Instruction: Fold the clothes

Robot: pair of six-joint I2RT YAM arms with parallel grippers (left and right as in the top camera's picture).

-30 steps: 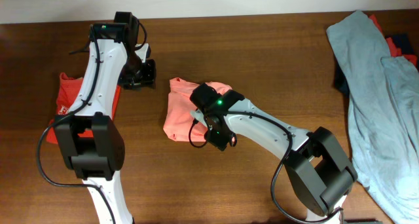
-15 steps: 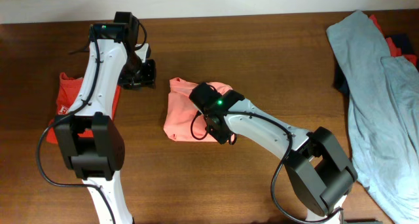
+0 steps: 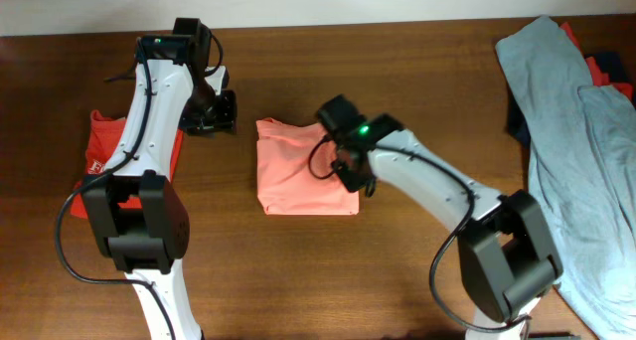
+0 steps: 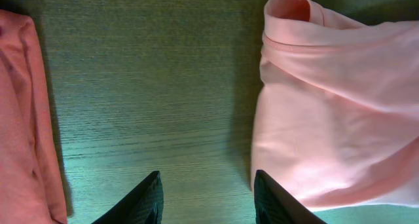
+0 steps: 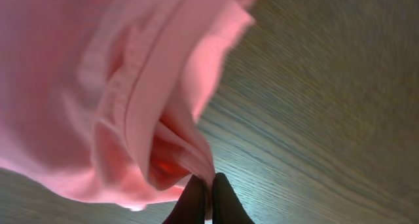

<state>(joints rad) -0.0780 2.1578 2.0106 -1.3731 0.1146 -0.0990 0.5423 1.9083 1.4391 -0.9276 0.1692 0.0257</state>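
Observation:
The salmon-pink shirt lies as a folded, roughly square pad in the middle of the table. My right gripper is at its right edge, shut on a pinched fold of the pink cloth. In the right wrist view the two fingertips of the right gripper are pressed together with cloth between them. My left gripper hovers left of the shirt's far corner. It stands open over bare wood, with the pink shirt just to its right.
A red-orange shirt lies folded at the left, under the left arm, and shows again as a red-orange edge. Grey-blue shirts are heaped along the right side over darker and red clothes.
My right gripper shut on the pink shirt's edge and drew it to the right and back, spreading the shirt squarer. The left arm has not moved.

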